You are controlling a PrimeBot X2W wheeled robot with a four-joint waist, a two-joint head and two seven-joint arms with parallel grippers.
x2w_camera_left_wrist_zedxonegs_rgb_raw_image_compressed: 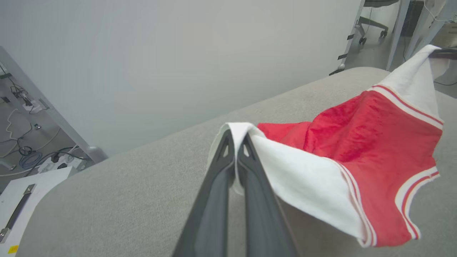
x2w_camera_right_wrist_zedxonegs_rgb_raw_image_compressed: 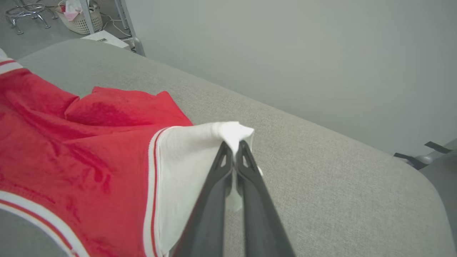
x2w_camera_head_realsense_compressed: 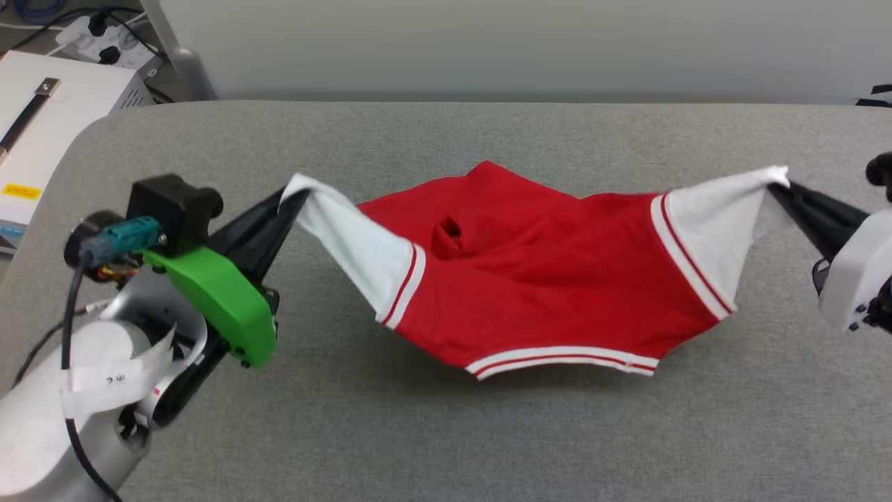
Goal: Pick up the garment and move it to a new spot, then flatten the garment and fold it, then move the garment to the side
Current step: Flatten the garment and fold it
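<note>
Closest to the head camera, a silver arm with a green plastic cover is reaching out on the robot's left. Its left end effector is pinching the tip of one white short sleeve, with its long dark fingers pressing together on the cloth. The right end effector is pinching the other white sleeve the same way. The red jersey T-shirt with striped trim is hanging between them over the middle of the grey cloth-covered worktop, and its red middle is sagging and bunching up. Each end effector is holding only a little bit of cloth. If the arms are pulling apart too hard, a sleeve is likely going to slip out. Then the shirt would be falling in a crumpled heap.
</note>
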